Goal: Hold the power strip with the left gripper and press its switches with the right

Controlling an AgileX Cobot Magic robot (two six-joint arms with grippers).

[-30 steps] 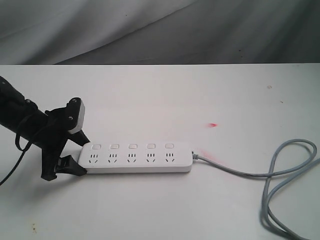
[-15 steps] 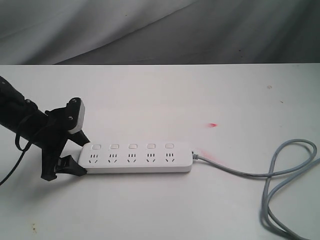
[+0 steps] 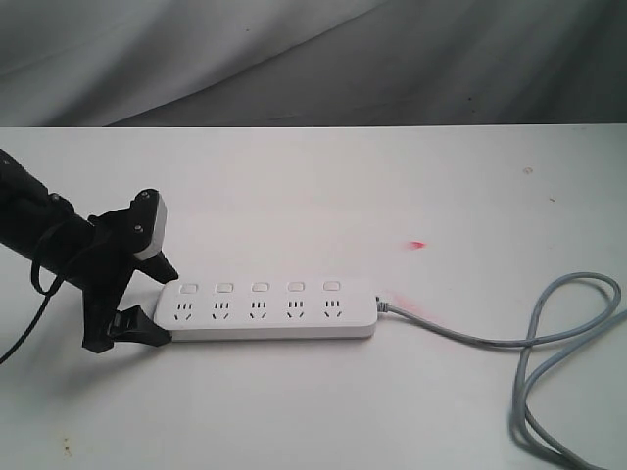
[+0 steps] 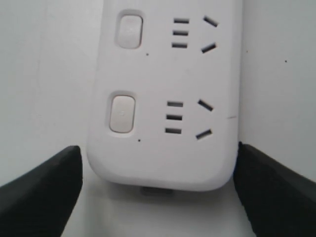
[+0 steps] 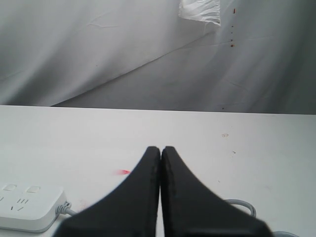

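The white power strip (image 3: 269,311) lies flat on the table, its five switches (image 3: 260,287) in a row along its far side. My left gripper (image 3: 157,304) straddles the strip's left end and is open. In the left wrist view, one finger (image 4: 269,190) touches the rounded end of the power strip (image 4: 163,153). The other finger (image 4: 47,190) stands a narrow gap away from it. Two switches (image 4: 122,113) show there. My right gripper (image 5: 160,149) is shut on nothing, above the table to the right of the power strip (image 5: 27,207). It is outside the exterior view.
The grey cord (image 3: 549,323) leaves the strip's right end and loops towards the table's front right corner. A small red mark (image 3: 418,244) lies on the table behind the strip's right end. A grey cloth backdrop (image 3: 313,59) hangs behind the table.
My left gripper has opened slightly wider at the strip's left end. The strip and its cord have not moved.
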